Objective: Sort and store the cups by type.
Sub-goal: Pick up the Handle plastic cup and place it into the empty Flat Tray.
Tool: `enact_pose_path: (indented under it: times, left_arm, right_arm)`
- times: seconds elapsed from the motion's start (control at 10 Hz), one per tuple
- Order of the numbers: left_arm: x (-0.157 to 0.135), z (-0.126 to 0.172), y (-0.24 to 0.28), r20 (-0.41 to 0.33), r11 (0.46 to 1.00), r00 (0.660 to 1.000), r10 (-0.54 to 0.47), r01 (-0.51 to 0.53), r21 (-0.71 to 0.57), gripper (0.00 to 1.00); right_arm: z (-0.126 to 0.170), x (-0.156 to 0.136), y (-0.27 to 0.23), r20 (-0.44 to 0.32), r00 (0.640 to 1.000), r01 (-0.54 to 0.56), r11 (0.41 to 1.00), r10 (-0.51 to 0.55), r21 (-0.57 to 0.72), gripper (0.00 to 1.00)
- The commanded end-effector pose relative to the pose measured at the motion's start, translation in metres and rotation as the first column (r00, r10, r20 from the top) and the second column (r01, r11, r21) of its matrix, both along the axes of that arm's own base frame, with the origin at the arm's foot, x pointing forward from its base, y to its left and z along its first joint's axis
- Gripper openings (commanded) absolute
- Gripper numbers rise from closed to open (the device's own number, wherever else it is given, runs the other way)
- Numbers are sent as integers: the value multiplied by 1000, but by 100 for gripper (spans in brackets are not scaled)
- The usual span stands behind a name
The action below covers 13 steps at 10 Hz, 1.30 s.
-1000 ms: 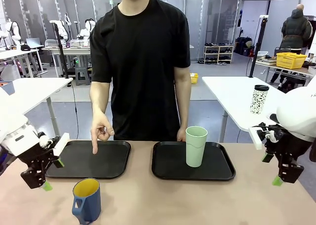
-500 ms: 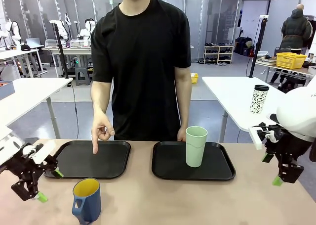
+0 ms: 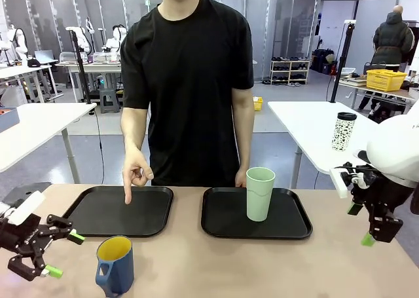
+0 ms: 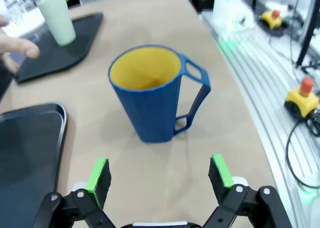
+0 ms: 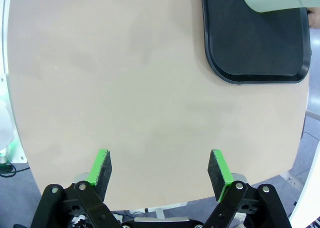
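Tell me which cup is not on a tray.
The blue mug: it stands on the bare table before the left tray, facing the open left claw. The mint tumbler stands on the right tray.

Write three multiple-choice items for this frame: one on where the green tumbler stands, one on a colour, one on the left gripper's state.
1. Where does the mint-green tumbler stand?
A. on the floor
B. on the right-hand tray
C. on a shelf

2. What colour is the inside of the blue mug?
A. yellow
B. white
C. red

3. How is the left gripper?
A. shut on the mug
B. open, pointed at the mug
C. shut on the tumbler

Answers:
1 B: its base sits on the black tray.
2 A: the left wrist view looks down into a yellow inside.
3 B: its green pads stand wide apart, short of the mug.
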<state>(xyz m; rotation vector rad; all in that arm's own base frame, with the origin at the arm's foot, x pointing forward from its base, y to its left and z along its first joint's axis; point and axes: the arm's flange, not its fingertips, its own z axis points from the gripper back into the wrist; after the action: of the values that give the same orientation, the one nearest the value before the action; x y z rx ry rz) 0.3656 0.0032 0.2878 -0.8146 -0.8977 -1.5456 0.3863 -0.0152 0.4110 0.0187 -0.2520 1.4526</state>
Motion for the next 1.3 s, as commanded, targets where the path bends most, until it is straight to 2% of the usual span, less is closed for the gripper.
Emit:
enact_pose_path:
  times: [0.0,0.4,0.6,0.7,1.1,1.2]
  left_arm:
    - [-3,-23,4,-6,991,1000,17,-18,-132,100]
    - [-7,-40,5,-13,965,998,56,-58,-257,100]
    - [-9,-42,1,-3,964,999,40,-40,-264,100]
    - [-3,5,0,-59,974,997,57,-68,-215,100]
    - [-3,5,-1,-65,973,996,58,-71,-221,100]
    - [8,-1,-11,-91,981,994,56,-72,-179,100]
  right_arm:
    - [0,-1,2,2,1000,24,1000,-24,-11,97]
    - [0,-1,2,2,1000,24,1000,-24,-11,97]
    - [0,-1,2,2,1000,24,1000,-24,-11,97]
    - [0,-1,2,2,1000,24,1000,-24,-11,97]
    - [0,-1,2,2,1000,24,1000,-24,-11,97]
    - [0,-1,2,2,1000,24,1000,-24,-11,97]
